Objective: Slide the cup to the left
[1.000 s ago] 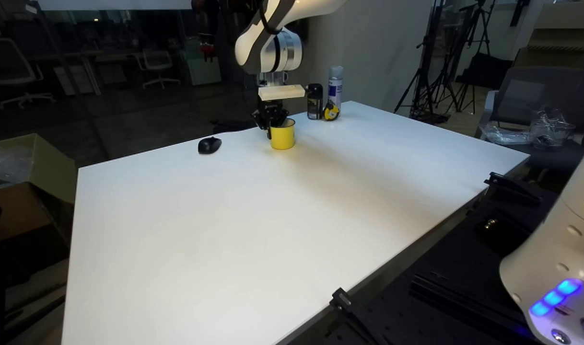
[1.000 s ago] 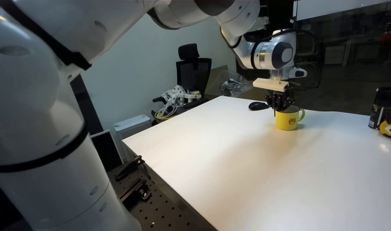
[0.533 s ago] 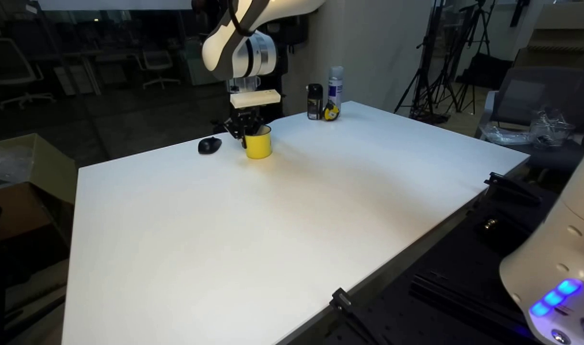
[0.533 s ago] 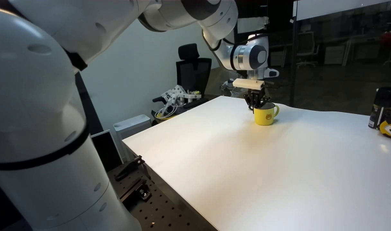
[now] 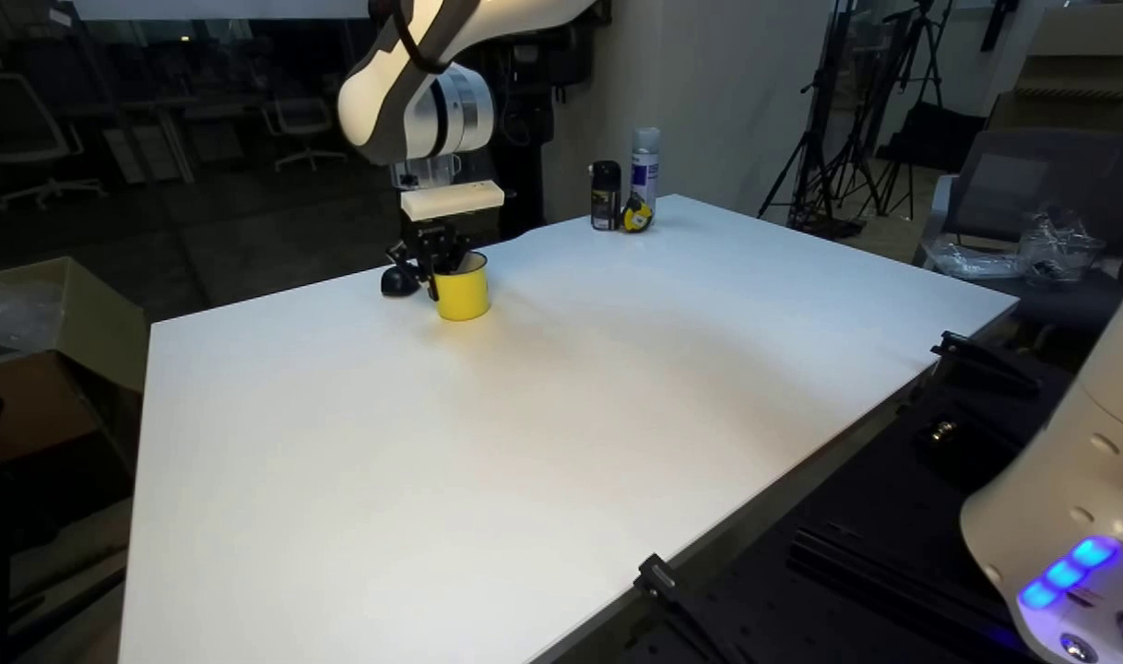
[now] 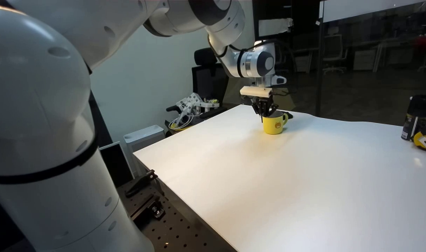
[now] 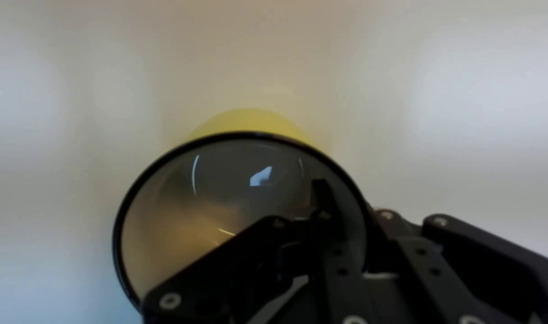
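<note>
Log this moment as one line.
yellow cup: upright on white table | jaws: shut on cup's wall, one finger inside | black mouse: partly hidden in both exterior views

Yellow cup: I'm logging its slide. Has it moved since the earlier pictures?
Yes. In an exterior view the cup has moved leftward in the picture, away from the tall can and closer to the black mouse.

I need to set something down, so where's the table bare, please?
The white table is bare between the yellow cylindrical cup and white robot base. Crowded: around the cup, black gripper and rounded black object; also by cylindrical cans.
</note>
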